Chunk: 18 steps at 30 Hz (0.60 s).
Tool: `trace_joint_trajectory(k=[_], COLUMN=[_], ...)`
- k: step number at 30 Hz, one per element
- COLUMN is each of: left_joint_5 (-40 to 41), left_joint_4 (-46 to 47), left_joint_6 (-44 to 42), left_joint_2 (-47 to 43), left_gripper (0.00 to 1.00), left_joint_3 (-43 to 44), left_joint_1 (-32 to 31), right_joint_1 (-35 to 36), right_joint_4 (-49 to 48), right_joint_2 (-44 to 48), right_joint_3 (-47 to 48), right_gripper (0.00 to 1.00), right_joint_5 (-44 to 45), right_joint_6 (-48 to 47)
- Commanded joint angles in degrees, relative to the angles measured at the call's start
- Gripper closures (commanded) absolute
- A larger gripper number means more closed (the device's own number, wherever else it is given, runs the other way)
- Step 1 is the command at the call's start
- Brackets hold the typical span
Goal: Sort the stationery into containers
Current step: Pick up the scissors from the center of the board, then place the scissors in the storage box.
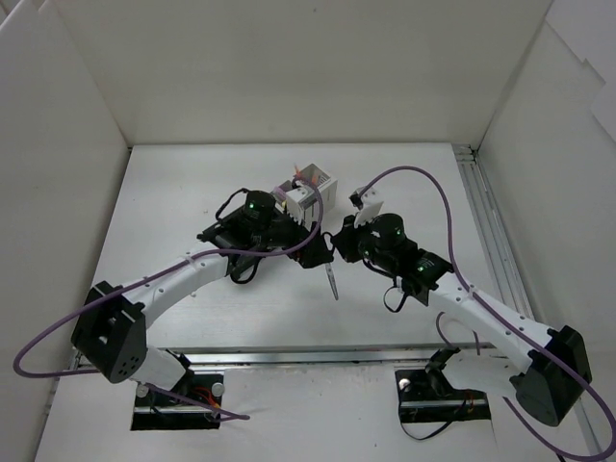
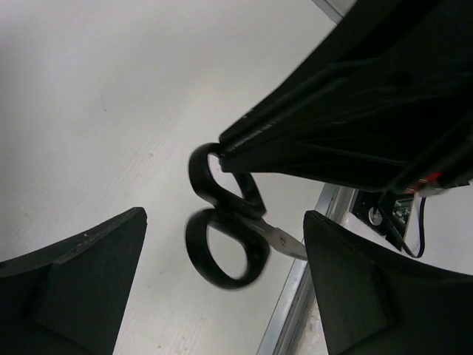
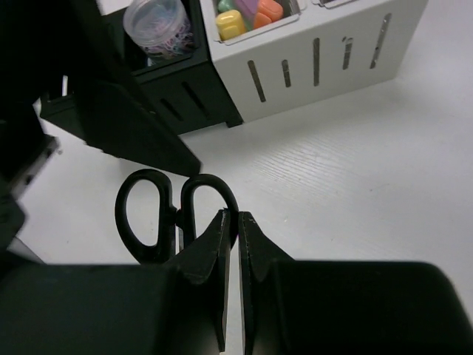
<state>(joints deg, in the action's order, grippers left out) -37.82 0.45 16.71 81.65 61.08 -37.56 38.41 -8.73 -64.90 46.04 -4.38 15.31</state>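
- Scissors (image 3: 177,218) first: black handles held well above the surface (image 3: 355,185), just in front of the containers (image 3: 318,66), blade pointing back toward the arm bases.
- My right end effector (image 3: 234,218) is pinched together on the rim of one handle loop.
- My left end effector (image 2: 225,218) sits wide apart, a finger on either side of the scissors, touching nothing.
- The scissors are off the surface.
- To do this well, I'd keep that thin-rim grip firm while I close the left on the scissors, and only then release the right, because I expect the blade to swing.
- Then I'd bring it blade-down over an unfilled compartment.
- The count: one pair of scissors, two end effectors, one tub (image 3: 157,26) in a black compartment, and roughly four coloured caps (image 3: 231,26) in a white one.
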Motion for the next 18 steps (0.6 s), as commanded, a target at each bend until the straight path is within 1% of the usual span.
trace_joint_trajectory(k=[1, 2, 3, 5, 6, 8, 9, 10, 11, 12, 14, 16, 17, 18], left_joint_5=[-3.04, -3.39, -3.48, -3.40, -3.40, -2.96, -2.87, -2.70, -2.35, -1.99, -0.33, 1.08, 3.43, 5.02], left_joint_4=[5.27, 5.09, 4.92, 4.83, 5.09, 5.53, 5.88, 6.05, 6.23, 6.58, 6.67, 6.50, 5.97, 4.49], left_joint_6=[1.66, 1.49, 1.14, 1.05, 1.22, 1.57, 1.66, 1.83, 1.84, 1.75, 1.49, 0.87, 0.17, -0.62], left_joint_2=[1.41, 2.02, 2.11, 2.20, 2.11, 1.76, 1.50, 1.32, 0.71, 0.45, -0.34, -1.40, -1.75, -2.28], left_gripper=[0.19, 0.26, 0.38, 0.51, 0.67, 0.83, 0.98, 1.00, 1.00, 1.00, 1.00, 1.00, 1.00, 1.00], left_joint_3=[3.78, 4.39, 4.57, 4.75, 4.66, 4.40, 4.31, 4.14, 3.87, 3.70, 3.35, 3.43, 3.52, 3.69], left_joint_1=[-0.84, -0.85, -0.85, -1.37, -1.37, -1.37, -1.37, -1.37, -1.37, -1.37, -1.37, -1.37, -1.37, -1.37], right_joint_1=[0.78, 0.96, 0.96, 0.96, 1.14, 1.22, 1.23, 1.23, 1.14, 1.22, 1.23, 1.14, 1.22, 1.14], right_joint_4=[-7.35, -7.70, -8.31, -9.02, -9.20, -8.76, -8.24, -7.88, -7.44, -6.74, -6.39, -6.04, -5.77, -5.16], right_joint_2=[2.85, 3.11, 3.47, 3.82, 3.82, 3.65, 3.30, 3.29, 3.29, 3.29, 3.47, 4.17, 4.52, 5.05], right_joint_3=[0.01, -0.16, -0.25, -0.43, -0.34, 0.10, 0.27, 0.28, 0.62, 0.80, 0.89, 0.98, 1.07, 1.15], right_gripper=[1.00, 1.00, 1.00, 1.00, 1.00, 1.00, 1.00, 1.00, 1.00, 0.95, 0.90, 0.64, 0.51, 0.23], right_joint_5=[-1.68, -1.42, -1.33, -1.94, -2.12, -2.82, -2.91, -2.83, -2.74, -2.39, -1.51, -0.46, -0.19, 0.60], right_joint_6=[-0.11, -0.11, -0.02, -0.28, -0.46, -0.90, -0.98, -0.98, -1.16, -1.16, -1.34, -1.16, -1.16, -1.07])
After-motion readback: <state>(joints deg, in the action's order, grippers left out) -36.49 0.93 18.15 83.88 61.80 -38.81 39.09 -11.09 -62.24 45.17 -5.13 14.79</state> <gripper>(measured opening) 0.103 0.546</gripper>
